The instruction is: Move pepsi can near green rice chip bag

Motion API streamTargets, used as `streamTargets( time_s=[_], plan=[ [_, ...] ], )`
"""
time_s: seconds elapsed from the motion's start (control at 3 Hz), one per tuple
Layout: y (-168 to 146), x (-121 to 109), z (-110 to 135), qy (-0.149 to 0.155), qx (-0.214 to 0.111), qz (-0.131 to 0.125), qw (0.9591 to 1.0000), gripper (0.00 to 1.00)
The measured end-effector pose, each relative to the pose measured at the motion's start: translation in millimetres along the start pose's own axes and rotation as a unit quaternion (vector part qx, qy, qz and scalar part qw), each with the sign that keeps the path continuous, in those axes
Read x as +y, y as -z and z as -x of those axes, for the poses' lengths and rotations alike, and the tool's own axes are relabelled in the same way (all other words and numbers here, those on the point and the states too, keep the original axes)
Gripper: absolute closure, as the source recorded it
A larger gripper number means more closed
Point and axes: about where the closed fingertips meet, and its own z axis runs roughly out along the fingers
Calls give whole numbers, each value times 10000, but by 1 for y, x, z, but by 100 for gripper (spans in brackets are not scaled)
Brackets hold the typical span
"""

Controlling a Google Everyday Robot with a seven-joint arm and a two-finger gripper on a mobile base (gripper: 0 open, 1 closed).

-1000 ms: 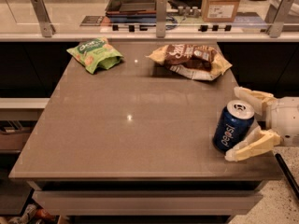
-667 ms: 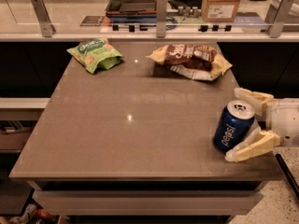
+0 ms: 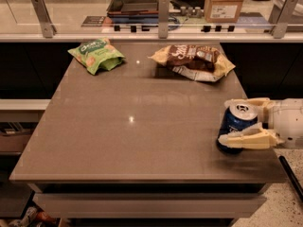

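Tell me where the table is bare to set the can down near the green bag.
Bare: the wide middle and front of the table, from below the green bag across to the can, and the gap between it and the brown bag. Crowded: the right edge, where the gripper sits around the can.

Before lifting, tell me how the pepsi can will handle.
The pepsi can, at the gripper by the table's right edge, looks rigid, probably keeping shape. Its smooth round wall may slip. Tall and narrow, it could tip if pushed, then roll.
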Motion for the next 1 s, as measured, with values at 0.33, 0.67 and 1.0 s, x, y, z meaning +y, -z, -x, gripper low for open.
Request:
streamTargets(
  time_s=[0.33, 0.67, 1.0],
  plan=[
    [-2, 1, 2, 15, -1, 17, 10000, 64],
    [-3, 2, 3, 29, -2, 32, 10000, 87],
    [-4, 2, 5, 43, -2, 47, 10000, 100]
  ],
)
